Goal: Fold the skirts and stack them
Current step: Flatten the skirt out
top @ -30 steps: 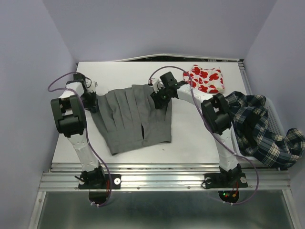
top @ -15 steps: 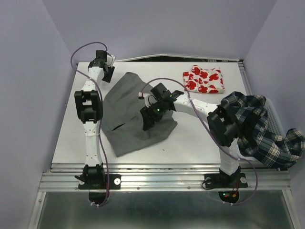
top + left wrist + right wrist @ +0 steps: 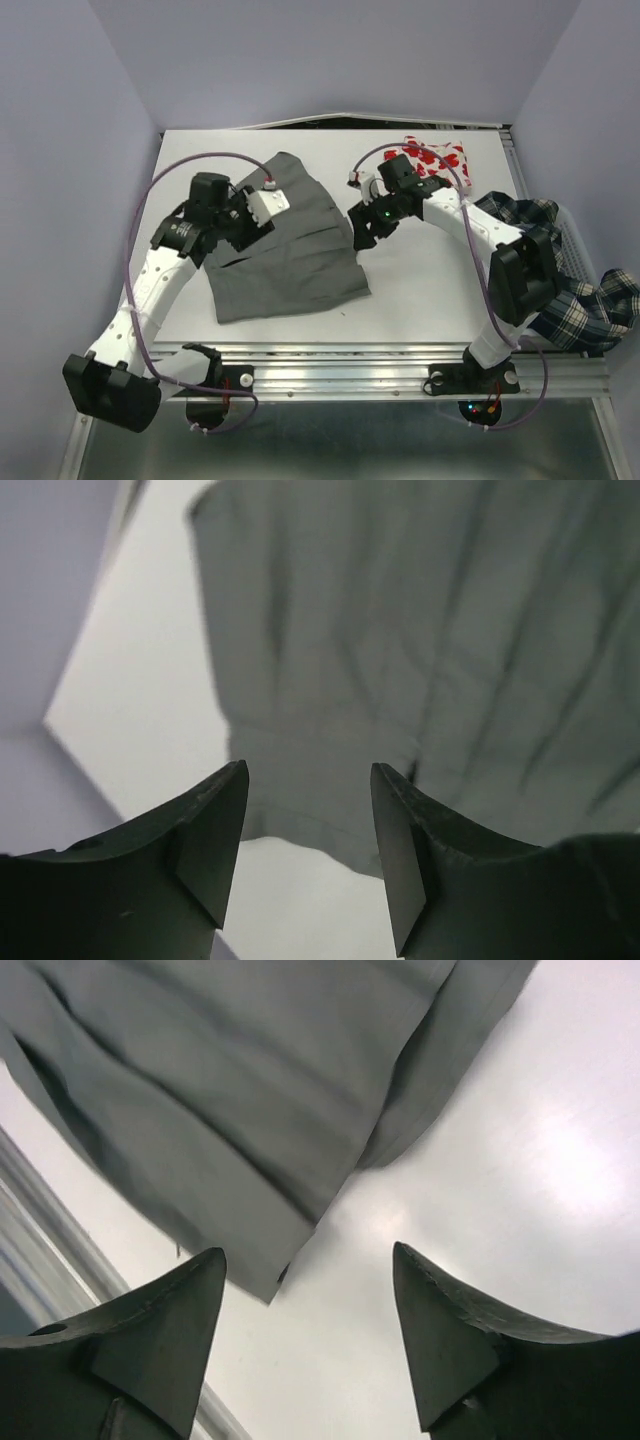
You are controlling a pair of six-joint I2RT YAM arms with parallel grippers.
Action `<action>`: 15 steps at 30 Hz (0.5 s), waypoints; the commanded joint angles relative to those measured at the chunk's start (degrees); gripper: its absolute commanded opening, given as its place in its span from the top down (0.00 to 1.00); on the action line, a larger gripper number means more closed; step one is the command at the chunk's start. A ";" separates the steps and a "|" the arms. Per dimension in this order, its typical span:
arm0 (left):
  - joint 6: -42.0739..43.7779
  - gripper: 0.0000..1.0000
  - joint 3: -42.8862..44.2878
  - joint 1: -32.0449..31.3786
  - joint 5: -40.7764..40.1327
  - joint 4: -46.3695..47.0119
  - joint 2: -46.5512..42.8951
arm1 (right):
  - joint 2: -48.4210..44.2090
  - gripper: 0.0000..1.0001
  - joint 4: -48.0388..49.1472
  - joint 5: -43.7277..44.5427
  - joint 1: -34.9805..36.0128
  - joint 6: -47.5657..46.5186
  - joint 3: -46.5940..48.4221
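Observation:
The grey skirt [image 3: 295,255] lies folded over on the table's left-middle. It fills the top of the left wrist view [image 3: 400,630] and the upper left of the right wrist view [image 3: 220,1090]. My left gripper [image 3: 242,226] hovers over its left part, open and holding nothing [image 3: 310,850]. My right gripper [image 3: 365,230] hangs just off its right edge, open over bare table [image 3: 310,1340]. The red-print skirt [image 3: 445,165] lies folded at the back right, partly behind the right arm. At the right edge, the plaid skirt [image 3: 575,300] hangs in a heap.
A white mesh basket [image 3: 572,228] stands at the right edge under the plaid cloth. A metal rail [image 3: 340,375] runs along the table's [image 3: 420,290] near edge, and purple walls close in the left, back and right.
Both grippers opened and let go of the grey skirt, which now lies folded over. The left arm swung back from the far left corner; the right gripper moved right, off the cloth.

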 commanded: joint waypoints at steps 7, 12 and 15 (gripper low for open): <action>6.27 0.37 -18.29 -6.04 6.00 -10.16 3.15 | -6.84 0.22 -7.80 -9.20 1.80 -5.77 -15.68; 5.05 0.37 -21.11 -6.40 4.43 -5.95 4.03 | -6.67 0.22 -4.39 -11.22 1.80 -8.76 -20.69; 3.99 0.37 -22.44 -6.31 3.98 -4.01 5.09 | -6.06 0.21 2.54 -10.01 1.80 -9.38 -23.94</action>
